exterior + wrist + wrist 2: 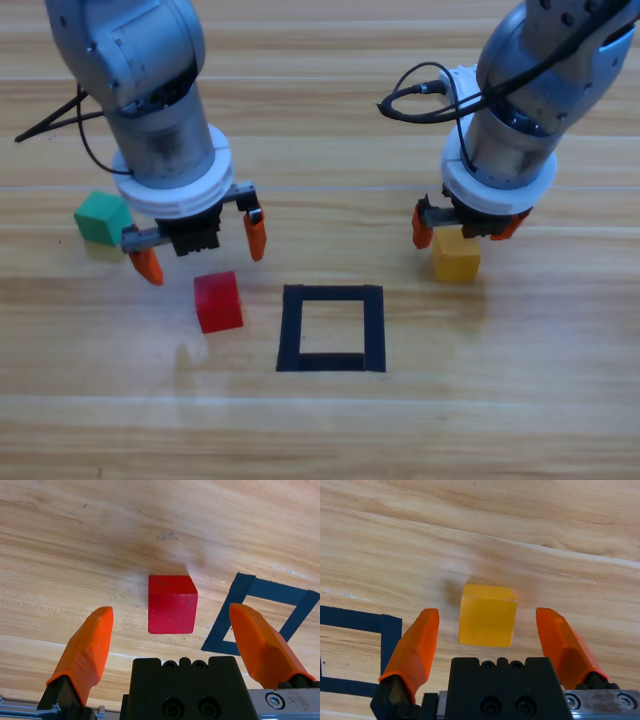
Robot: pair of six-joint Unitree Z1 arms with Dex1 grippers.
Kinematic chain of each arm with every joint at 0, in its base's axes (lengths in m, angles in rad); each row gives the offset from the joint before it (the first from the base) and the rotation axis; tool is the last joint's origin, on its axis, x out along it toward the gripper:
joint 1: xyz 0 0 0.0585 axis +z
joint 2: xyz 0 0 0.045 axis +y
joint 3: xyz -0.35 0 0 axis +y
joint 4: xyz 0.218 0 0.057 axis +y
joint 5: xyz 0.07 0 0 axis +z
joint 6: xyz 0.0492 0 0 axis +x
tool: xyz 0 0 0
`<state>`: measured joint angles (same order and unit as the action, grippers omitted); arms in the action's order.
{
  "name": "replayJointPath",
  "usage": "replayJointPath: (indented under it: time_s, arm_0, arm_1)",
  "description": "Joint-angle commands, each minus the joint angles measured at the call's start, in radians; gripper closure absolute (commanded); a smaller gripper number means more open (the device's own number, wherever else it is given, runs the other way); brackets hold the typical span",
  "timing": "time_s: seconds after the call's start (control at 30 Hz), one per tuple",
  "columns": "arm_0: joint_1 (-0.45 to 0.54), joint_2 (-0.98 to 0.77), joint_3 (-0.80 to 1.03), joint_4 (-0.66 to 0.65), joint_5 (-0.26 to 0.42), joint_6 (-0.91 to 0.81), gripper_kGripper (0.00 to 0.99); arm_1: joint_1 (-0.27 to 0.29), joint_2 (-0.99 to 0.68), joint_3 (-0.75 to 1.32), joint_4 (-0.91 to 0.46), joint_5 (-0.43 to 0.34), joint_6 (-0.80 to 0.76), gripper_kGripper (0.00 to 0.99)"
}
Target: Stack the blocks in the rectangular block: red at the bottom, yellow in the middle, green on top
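— Left gripper (200, 251), from above?
— Jaws spread wide, hovering over the wooden table (520, 420). The red cube (218, 301) sits just below and slightly right of its fingertips, apparently not touched. The teal-green cube (103, 218) lies beside the gripper's left jaw, farther out. The black tape square (332, 328) is to the red cube's right, nothing inside it.
— And the right gripper (468, 229)?
— Jaws apart too, straddling the yellow cube (456, 257), which shows just beneath them. Whether they touch it is hard to judge from this height.
— Left wrist view?
— Both orange jaws stand open with the red cube (172, 604) ahead, between their tips and clear of both. A corner of the tape square (239, 611) lies by the right-hand jaw.
— Right wrist view?
— Yellow cube (487, 614) centred between the parted jaws, gaps on both sides. The tape square's (390, 630) edge sits beyond the left-hand jaw.
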<state>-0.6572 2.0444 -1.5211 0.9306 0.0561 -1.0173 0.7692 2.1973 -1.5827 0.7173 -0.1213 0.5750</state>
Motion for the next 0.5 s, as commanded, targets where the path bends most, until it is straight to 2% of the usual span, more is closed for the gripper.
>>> replayJointPath:
  time_s: [0.03,0.07,0.13,0.2,0.4,0.47,0.5]
  arm_0:
    - [-0.009,0.051,0.021,-0.035,0.024,-0.014,0.004]
    - [-0.009,0.053,0.029,-0.044,0.024,-0.014,0.004]
    - [-0.013,0.062,0.041,-0.058,0.024,-0.014,0.004]
    - [-0.021,0.076,0.047,-0.070,0.024,-0.014,0.004]
    - [-0.033,0.102,0.061,-0.101,0.018,-0.004,0.011]
    - [-0.036,0.105,0.065,-0.107,0.016,-0.003,0.016]
    - [-0.038,0.103,0.070,-0.111,0.016,-0.003,0.016]
  arm_1:
    - [0.016,0.078,-0.016,0.014,-0.014,0.002,0.185]
    - [0.012,0.082,-0.022,0.019,-0.011,0.000,0.231]
    - [0.007,0.094,-0.031,0.028,-0.001,-0.001,0.257]
    - [0.005,0.104,-0.037,0.030,0.000,-0.003,0.381]
    - [-0.008,0.110,-0.056,0.031,0.028,-0.004,0.659]
    - [-0.015,0.116,-0.057,0.031,0.032,-0.004,0.676]
    - [-0.016,0.116,-0.057,0.031,0.032,-0.004,0.725]
